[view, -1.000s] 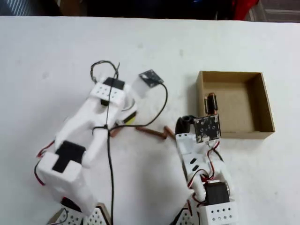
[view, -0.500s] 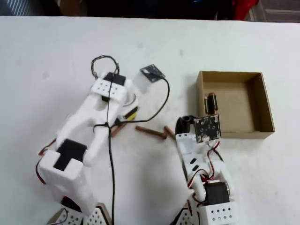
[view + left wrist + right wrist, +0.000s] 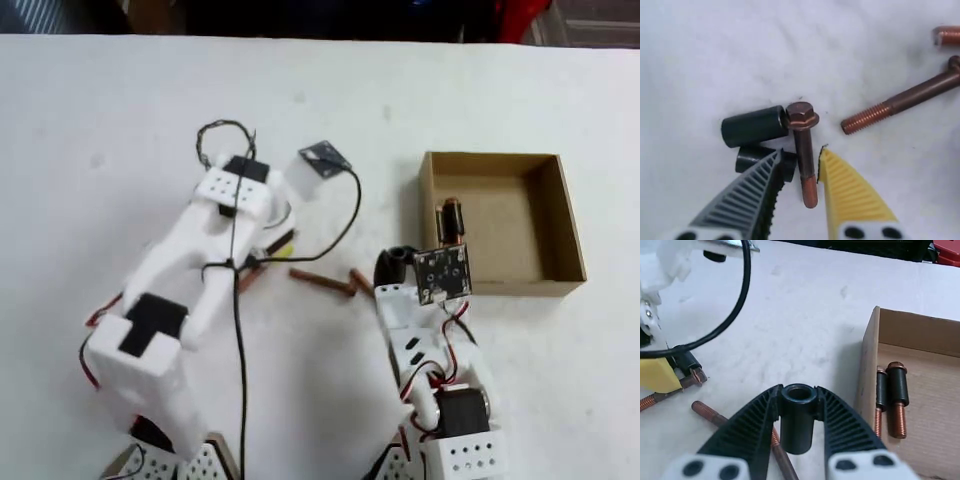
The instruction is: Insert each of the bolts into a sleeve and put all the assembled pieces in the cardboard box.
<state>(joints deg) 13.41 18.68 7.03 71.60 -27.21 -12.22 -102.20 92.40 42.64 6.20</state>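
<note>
From above, the cardboard box [image 3: 570, 215] sits on the desk [image 3: 120, 100] off to the right. An assembled piece [image 3: 449, 220] lies inside it against the wall nearest the arms. Two loose bolts [image 3: 322, 281] lie on the desk between the arms, outside the box.

At the left wrist, the left pincer [image 3: 800, 151] has its jaws apart, astride the shank of a bolt [image 3: 803, 150] that lies flat on the desk. The yellow finger is almost on it and the grey one is just clear. Two empty sleeves [image 3: 752, 125] lie beside that bolt, one touching its head. Another bare bolt [image 3: 905, 102] lies nearby.

At the right wrist, the right pincer [image 3: 798, 392] is clamped on an upright sleeve [image 3: 798, 425], its bore open and empty, just outside the box wall. Inside the box, a second piece [image 3: 881, 395] seems to lie beside the finished one, half hidden by the wall.

I'd call the job under halfway. One piece is boxed, perhaps two. At least three bolts and three sleeves are not yet joined, and all of them have yet to go in the box.
</note>
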